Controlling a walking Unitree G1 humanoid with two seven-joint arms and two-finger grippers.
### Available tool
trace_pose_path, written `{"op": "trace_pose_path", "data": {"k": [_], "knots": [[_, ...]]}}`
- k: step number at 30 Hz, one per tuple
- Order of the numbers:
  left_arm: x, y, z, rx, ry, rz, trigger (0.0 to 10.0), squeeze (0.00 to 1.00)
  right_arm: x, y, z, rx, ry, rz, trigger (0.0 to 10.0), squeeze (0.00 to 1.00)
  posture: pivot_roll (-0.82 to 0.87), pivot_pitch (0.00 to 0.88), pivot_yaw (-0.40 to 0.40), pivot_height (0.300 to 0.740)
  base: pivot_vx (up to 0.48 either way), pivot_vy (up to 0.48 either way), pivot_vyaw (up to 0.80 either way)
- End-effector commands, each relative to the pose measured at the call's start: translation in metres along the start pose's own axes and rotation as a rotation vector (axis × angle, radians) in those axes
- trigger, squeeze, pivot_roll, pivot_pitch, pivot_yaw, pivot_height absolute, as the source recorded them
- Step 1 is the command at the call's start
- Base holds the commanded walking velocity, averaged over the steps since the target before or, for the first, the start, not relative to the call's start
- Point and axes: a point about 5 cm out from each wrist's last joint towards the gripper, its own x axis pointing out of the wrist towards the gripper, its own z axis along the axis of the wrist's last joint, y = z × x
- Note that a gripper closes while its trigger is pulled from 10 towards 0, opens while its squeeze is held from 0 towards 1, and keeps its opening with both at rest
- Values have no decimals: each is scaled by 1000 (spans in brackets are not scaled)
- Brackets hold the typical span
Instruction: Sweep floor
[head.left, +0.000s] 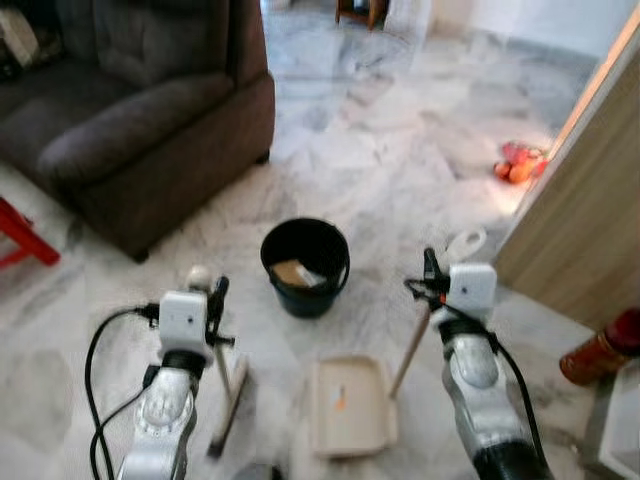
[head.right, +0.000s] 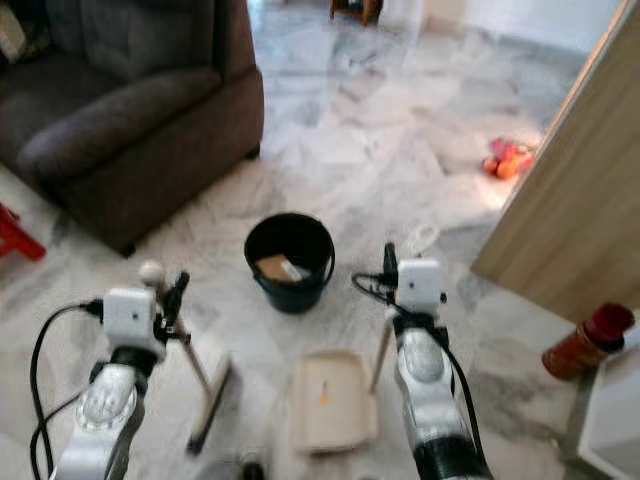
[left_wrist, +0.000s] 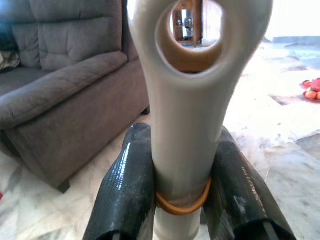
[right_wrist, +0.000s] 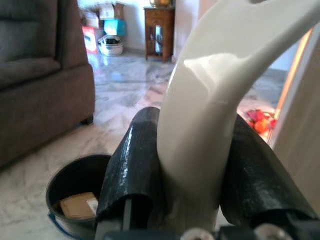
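My left gripper (head.left: 214, 300) is shut on the cream handle of a small broom (head.left: 226, 385), whose head rests on the marble floor. In the left wrist view the two black fingers (left_wrist: 127, 185) clamp the handle (left_wrist: 187, 125) below its hanging loop. My right gripper (head.left: 432, 272) is shut on the handle top (right_wrist: 200, 130) of the beige dustpan (head.left: 350, 405), which lies flat on the floor between my arms with a small orange bit on it. A black bucket (head.left: 305, 265) stands just beyond the dustpan, with a brown scrap inside.
A dark grey sofa (head.left: 130, 100) fills the far left. A wooden panel (head.left: 590, 200) stands at the right, with a red-capped brown bottle (head.left: 600, 350) at its foot. Orange-red items (head.left: 518, 162) lie on the floor farther off. A red stool leg (head.left: 25, 235) is at the left edge.
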Motion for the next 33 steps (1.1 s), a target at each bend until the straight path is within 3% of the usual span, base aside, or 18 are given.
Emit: {"op": "trace_pose_path", "data": {"k": [1, 15, 23, 33], "knots": [[1, 0, 4, 2, -24, -2, 10000, 0, 4, 1, 7, -6, -30, 5, 10000, 0, 119, 144, -12, 740, 0, 0, -800], [2, 0, 3, 29, -11, -6, 10000, 0, 5, 0, 5, -19, -17, 1, 10000, 0, 119, 139, -12, 740, 0, 0, -800], [3, 0, 3, 36, -14, -4, 10000, 0, 5, 0, 4, -23, -13, -3, 10000, 0, 119, 139, -12, 740, 0, -435, -800], [3, 0, 3, 51, -16, -11, 10000, 0, 5, 0, 2, -24, -5, -6, 10000, 0, 117, 130, -8, 740, 0, -142, -800]]}}
